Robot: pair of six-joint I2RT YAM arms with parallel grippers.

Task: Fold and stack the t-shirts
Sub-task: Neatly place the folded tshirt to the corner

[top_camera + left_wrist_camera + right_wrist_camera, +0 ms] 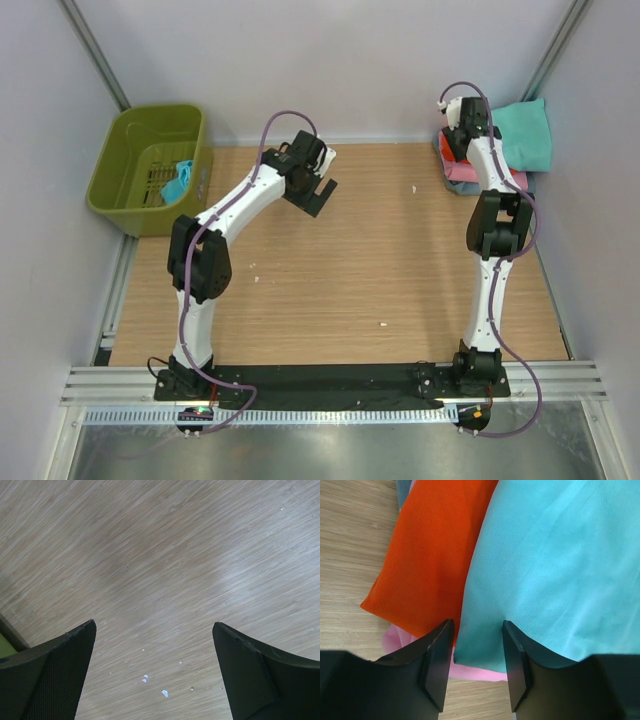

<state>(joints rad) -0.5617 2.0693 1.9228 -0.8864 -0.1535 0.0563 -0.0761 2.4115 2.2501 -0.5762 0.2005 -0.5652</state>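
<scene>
A stack of folded t-shirts lies at the table's far right corner: a teal one [525, 135] on top, a bright orange one [445, 148] and a pink one [480, 182] under it. My right gripper [462, 125] hovers over the stack's near corner. In the right wrist view its jaws [477, 630] stand open, with the corner of the teal t-shirt [555, 565] between them, beside the orange t-shirt [435, 555], the pink t-shirt [475, 672] and a grey-blue sliver [402, 490]. My left gripper [318, 192] is wide open and empty [154, 625] over bare wood.
An olive-green basket [120, 195] stands at the far left with a teal cloth [178, 182] inside. Small white specks [164, 693] lie on the wooden table [380, 260]. Grey walls close in the sides and back.
</scene>
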